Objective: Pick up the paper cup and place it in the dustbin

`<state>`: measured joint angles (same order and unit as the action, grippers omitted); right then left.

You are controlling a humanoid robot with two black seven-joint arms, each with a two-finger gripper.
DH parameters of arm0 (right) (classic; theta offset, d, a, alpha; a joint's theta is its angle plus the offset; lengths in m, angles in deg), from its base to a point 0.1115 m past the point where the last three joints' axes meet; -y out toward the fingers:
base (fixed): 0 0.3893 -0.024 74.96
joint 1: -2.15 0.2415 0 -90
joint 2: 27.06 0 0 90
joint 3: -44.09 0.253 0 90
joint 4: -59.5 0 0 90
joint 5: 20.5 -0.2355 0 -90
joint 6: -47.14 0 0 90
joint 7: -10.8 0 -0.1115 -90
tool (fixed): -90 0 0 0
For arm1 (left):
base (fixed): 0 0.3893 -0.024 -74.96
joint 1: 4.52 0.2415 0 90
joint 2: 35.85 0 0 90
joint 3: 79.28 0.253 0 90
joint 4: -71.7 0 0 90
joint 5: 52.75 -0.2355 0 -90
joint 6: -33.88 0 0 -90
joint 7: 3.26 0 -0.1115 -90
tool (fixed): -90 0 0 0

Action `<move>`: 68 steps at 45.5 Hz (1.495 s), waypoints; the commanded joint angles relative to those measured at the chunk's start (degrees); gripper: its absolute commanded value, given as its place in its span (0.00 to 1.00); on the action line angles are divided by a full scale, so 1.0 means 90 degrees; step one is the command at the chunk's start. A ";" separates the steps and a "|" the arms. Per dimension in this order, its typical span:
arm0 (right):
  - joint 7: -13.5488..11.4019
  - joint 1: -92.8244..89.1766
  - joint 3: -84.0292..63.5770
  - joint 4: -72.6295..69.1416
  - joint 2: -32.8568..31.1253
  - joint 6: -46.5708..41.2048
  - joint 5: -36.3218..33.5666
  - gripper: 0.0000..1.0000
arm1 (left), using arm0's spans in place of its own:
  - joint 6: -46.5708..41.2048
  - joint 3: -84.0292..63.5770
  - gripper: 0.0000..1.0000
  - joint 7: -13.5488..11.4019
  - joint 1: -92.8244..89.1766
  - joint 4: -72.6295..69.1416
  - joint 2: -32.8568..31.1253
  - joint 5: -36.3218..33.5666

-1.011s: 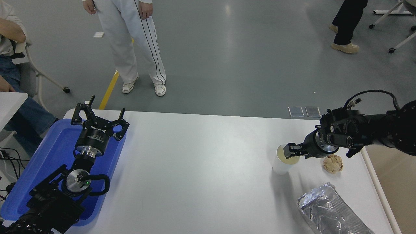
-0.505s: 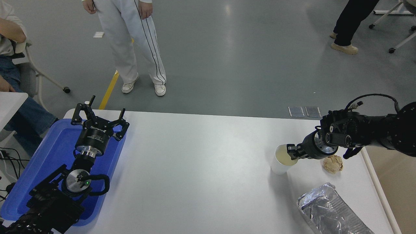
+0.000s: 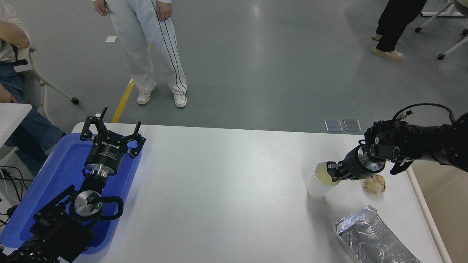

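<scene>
The paper cup (image 3: 321,181) stands slightly tilted on the white table (image 3: 226,190), just left of a crumpled paper ball (image 3: 374,184) and beyond a foil tray (image 3: 369,237). The right gripper (image 3: 333,172) is clamped on the cup's rim, one finger inside the mouth. The dustbin (image 3: 444,204) lies right of the cup, off the table's edge. The left gripper (image 3: 111,132), fingers spread wide, hangs over a blue tray (image 3: 55,175) far left of the cup.
</scene>
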<state>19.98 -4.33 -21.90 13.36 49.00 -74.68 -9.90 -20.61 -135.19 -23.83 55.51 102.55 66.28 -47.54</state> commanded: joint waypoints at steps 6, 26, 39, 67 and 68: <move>-0.0004 0.1529 -0.0353 -0.0078 -0.0657 -0.1465 0.0472 0.00 | 0.0000 0.0002 1.00 0.0000 0.0000 0.0000 0.0000 -0.0003; 0.0005 0.4243 -0.1330 -0.1240 -0.0853 -0.1465 0.0913 0.00 | 0.0000 0.0002 1.00 0.0000 0.0010 0.0000 0.0000 0.0007; 0.0015 0.5514 -0.1516 -0.1973 -0.0892 -0.1465 0.1332 0.00 | 0.0000 -0.0008 1.00 0.0000 0.0010 0.0000 0.0000 0.0007; -0.0004 0.4911 -0.2072 -0.1418 -0.2433 -0.1465 0.1742 0.00 | 0.0000 -0.0008 1.00 0.0000 0.0010 0.0000 0.0000 0.0007; -0.0004 0.4764 -0.2063 -0.1300 -0.2599 -0.1465 0.1752 0.00 | 0.0000 -0.0008 1.00 0.0000 0.0010 0.0000 0.0000 -0.0002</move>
<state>19.99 45.59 -37.85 -4.37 35.55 -87.86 3.66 -20.61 -135.26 -23.84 55.60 102.55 66.28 -47.48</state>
